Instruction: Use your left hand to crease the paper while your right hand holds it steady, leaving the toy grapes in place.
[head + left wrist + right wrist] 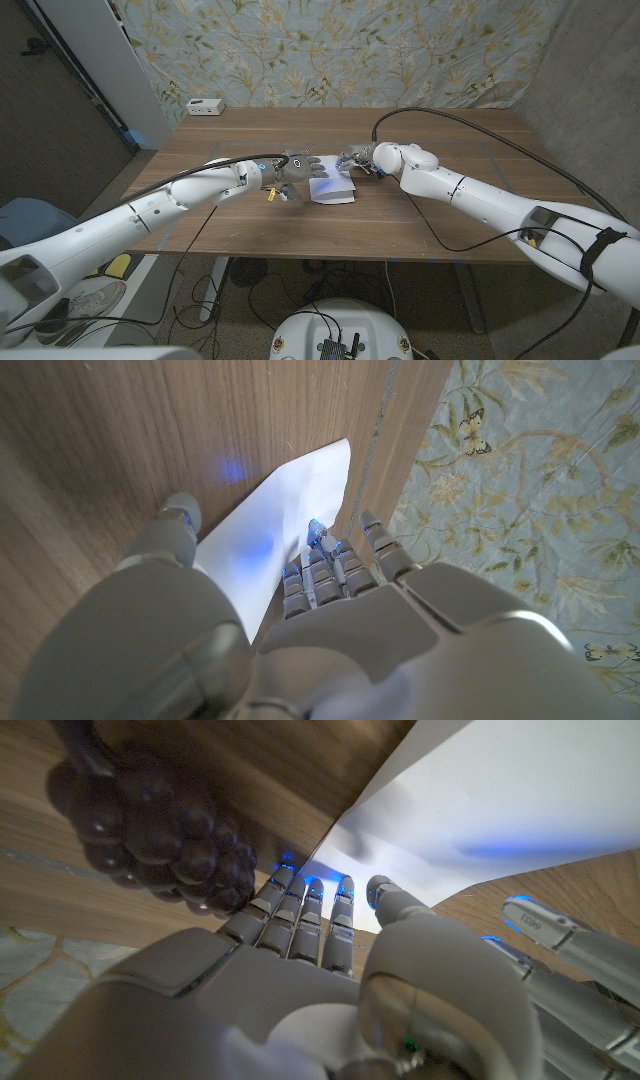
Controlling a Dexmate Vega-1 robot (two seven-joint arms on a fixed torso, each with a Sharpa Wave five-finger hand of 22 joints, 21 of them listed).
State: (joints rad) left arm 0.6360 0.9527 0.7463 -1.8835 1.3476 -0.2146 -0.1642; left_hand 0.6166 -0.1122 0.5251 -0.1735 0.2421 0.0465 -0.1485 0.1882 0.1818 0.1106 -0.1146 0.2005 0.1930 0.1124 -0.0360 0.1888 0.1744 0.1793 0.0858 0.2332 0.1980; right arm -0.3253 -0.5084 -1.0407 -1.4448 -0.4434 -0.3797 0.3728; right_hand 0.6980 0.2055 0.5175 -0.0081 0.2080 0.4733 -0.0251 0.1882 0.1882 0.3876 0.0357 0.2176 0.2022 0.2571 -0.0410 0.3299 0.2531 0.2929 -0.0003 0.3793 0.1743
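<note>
Near the centre of the head view, the white paper (pixel 332 190) lies on the wooden bench (pixel 250 130), with the left hand (pixel 292 168) at its left edge and the right hand (pixel 358 159) at its upper right corner. In the left wrist view the left hand's fingertips (pixel 316 538) rest on the sheet, fingers extended and close together, holding nothing. In the right wrist view the right hand's fingertips (pixel 345 886) press the paper's edge, fingers likewise extended and gripping nothing, with the dark toy grapes (pixel 150 825) just beside them on the bench. The sheet appears already folded over, though this cannot be told for certain; judged from these pictures, the creasing stroke is under way and pressing along the fold remains.
</note>
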